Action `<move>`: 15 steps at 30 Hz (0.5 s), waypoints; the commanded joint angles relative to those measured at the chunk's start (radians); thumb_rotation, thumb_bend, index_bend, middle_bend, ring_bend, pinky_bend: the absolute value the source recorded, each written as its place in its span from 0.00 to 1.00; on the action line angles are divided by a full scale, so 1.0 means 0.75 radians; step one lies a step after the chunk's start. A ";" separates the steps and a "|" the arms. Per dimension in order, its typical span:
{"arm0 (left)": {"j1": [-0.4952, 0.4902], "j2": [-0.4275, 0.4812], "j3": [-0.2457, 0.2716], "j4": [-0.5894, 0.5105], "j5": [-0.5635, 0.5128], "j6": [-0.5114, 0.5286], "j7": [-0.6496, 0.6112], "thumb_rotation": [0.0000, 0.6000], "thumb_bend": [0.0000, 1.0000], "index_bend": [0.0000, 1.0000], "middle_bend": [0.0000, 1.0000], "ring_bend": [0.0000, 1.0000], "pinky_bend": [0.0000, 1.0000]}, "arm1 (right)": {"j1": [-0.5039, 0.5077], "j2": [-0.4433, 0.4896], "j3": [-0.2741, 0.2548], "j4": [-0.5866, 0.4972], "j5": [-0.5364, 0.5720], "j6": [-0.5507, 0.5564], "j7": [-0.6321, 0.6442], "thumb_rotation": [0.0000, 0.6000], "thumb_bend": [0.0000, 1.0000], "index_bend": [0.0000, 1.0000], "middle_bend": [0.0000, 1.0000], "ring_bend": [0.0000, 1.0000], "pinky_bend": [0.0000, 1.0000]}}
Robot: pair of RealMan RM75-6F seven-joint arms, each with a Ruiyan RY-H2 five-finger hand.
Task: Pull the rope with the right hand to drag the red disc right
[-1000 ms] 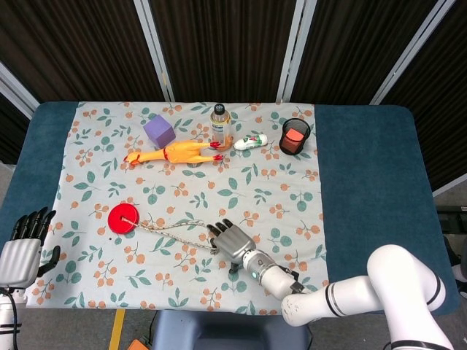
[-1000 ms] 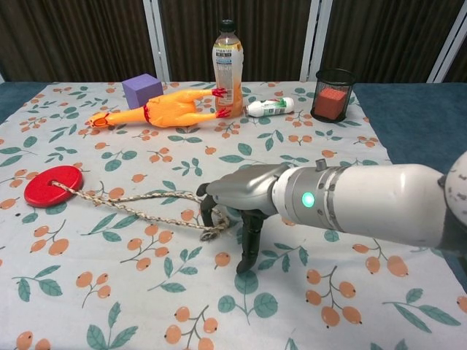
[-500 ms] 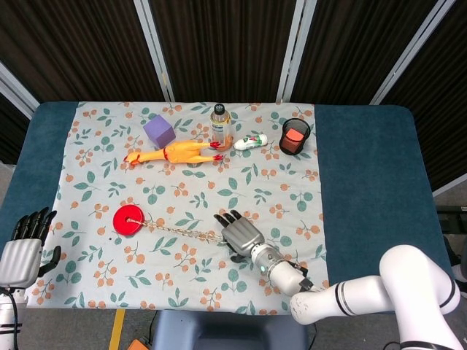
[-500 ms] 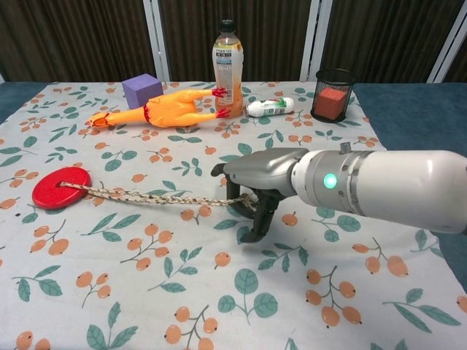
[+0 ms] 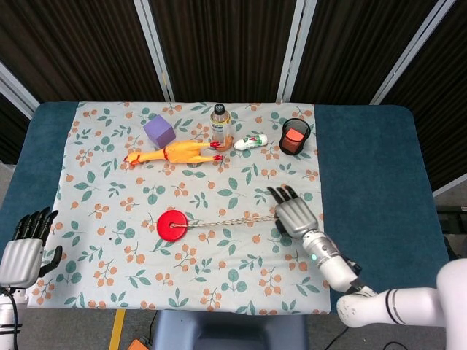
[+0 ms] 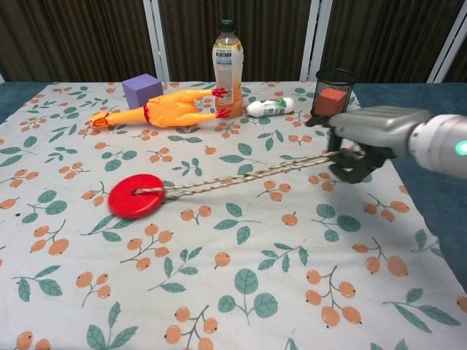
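Note:
The red disc [image 5: 174, 224] [image 6: 133, 197] lies on the flowered cloth left of the middle. A braided rope [image 5: 230, 219] [image 6: 241, 179] runs taut from its centre to the right. My right hand [image 5: 295, 214] [image 6: 363, 144] grips the rope's far end with curled fingers, near the cloth's right edge. My left hand [image 5: 23, 246] hangs off the table's front left corner, fingers apart and holding nothing; only the head view shows it.
Along the back stand a purple cube [image 5: 159, 130], a rubber chicken [image 5: 175, 154], a drink bottle [image 5: 220, 125], a small white bottle [image 5: 249, 142] lying down and a black mesh cup [image 5: 295, 137]. Blue table surface [image 5: 372, 182] borders the cloth.
My right hand has pulled the rope to the right, from the cloth's front middle to its right edge. The rope straightened and the red disc slid right behind it.

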 commanded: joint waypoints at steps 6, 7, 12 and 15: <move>-0.022 -0.008 0.001 -0.019 0.008 -0.029 0.028 1.00 0.49 0.00 0.02 0.00 0.07 | -0.204 0.221 -0.014 0.141 -0.005 -0.014 0.266 1.00 0.75 1.00 0.04 0.00 0.00; -0.025 -0.011 0.002 -0.019 0.008 -0.033 0.030 1.00 0.49 0.00 0.02 0.00 0.07 | -0.222 0.234 -0.012 0.159 -0.005 -0.019 0.288 1.00 0.75 1.00 0.04 0.00 0.00; -0.038 -0.026 0.004 -0.017 0.010 -0.053 0.038 1.00 0.50 0.00 0.02 0.00 0.07 | -0.305 0.285 0.010 0.241 -0.012 -0.034 0.382 1.00 0.75 1.00 0.04 0.00 0.00; -0.042 -0.029 0.004 -0.017 0.012 -0.055 0.041 1.00 0.50 0.00 0.02 0.00 0.07 | -0.344 0.296 0.038 0.278 -0.007 -0.032 0.426 1.00 0.75 1.00 0.04 0.00 0.00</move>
